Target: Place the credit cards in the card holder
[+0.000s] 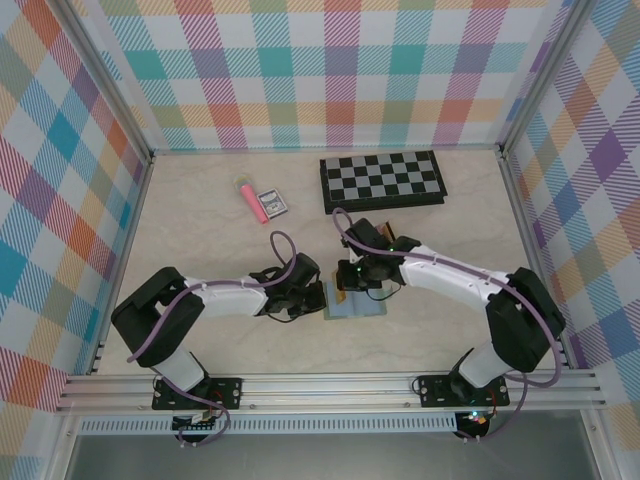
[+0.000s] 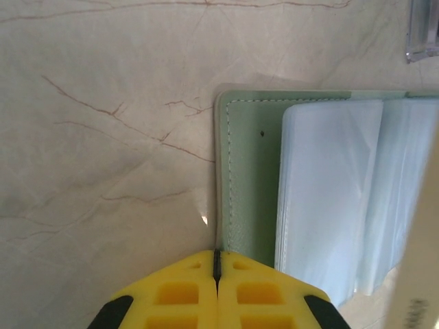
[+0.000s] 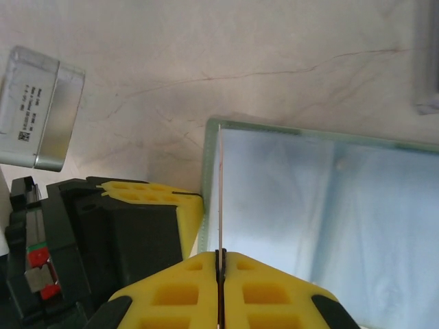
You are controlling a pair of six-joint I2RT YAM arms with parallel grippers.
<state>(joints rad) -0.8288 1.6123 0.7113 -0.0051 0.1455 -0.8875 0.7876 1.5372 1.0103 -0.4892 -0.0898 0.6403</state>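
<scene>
Right gripper point(image 3: 221, 264): my jaws are closed on a credit card point(image 3: 221, 192), pinched at its near end.
Left gripper point(image 2: 217, 264): my jaws are pressed together, with the tips at the left edge of the card holder point(image 2: 250, 171). I cannot tell if that edge is pinched between them.
Card direction: from my right wrist I see it edge-on, as a thin reddish line. Its long axis runs straight out from my fingertips.
Card position: over the left end of the card holder, just inside the green border.
Card holder position: on the marble-patterned table point(image 2: 103, 137), near my side, between my two grippers.
Card holder lie: open and flat with the inner face up. In the top view its length runs left to right.
Sleeves point(image 2: 329, 192): clear plastic pockets stacked on the green lining, their long sides parallel to the left edge.
Far side: a chessboard point(image 1: 382, 180), a pink marker point(image 1: 247, 198) and a small dark packet point(image 1: 273, 204) lie well apart from my grippers.
</scene>
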